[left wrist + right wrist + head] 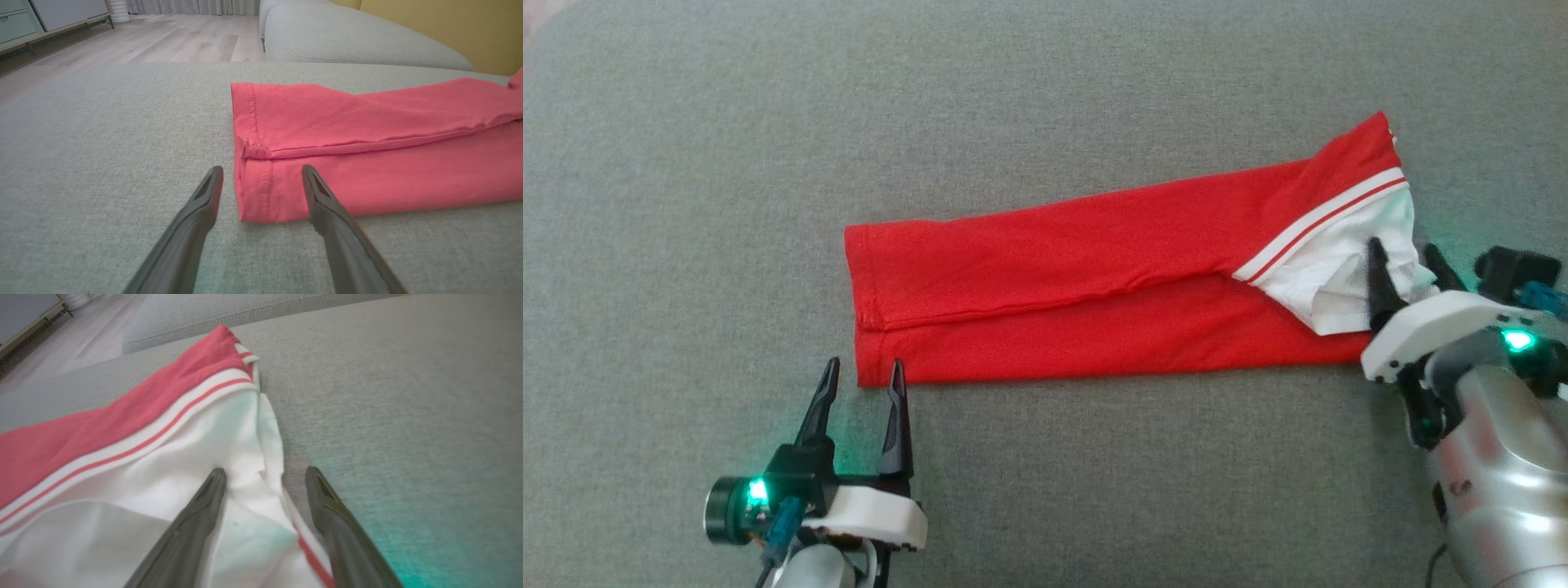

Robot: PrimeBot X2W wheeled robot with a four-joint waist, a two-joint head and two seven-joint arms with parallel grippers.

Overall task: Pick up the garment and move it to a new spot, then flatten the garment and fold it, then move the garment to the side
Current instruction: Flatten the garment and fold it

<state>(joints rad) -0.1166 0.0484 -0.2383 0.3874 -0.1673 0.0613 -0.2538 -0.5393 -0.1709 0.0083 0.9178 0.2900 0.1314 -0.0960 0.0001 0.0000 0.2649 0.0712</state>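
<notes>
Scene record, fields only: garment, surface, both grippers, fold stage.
garment: red with a white striped end, folded into a long strip, lying flat
surface: grey upholstered cushion
left gripper: open, fingers either side of the strip's hemmed near corner
right gripper: open, fingers straddling the edge of the white end
held: nothing gripped
fold stage: folded lengthwise, no cross fold yet

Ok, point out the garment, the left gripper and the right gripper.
garment (1054, 261), head view, on the red folded body.
left gripper (865, 365), head view, midway between its open fingertips.
right gripper (266, 468), right wrist view, midway between its open fingertips.
</notes>
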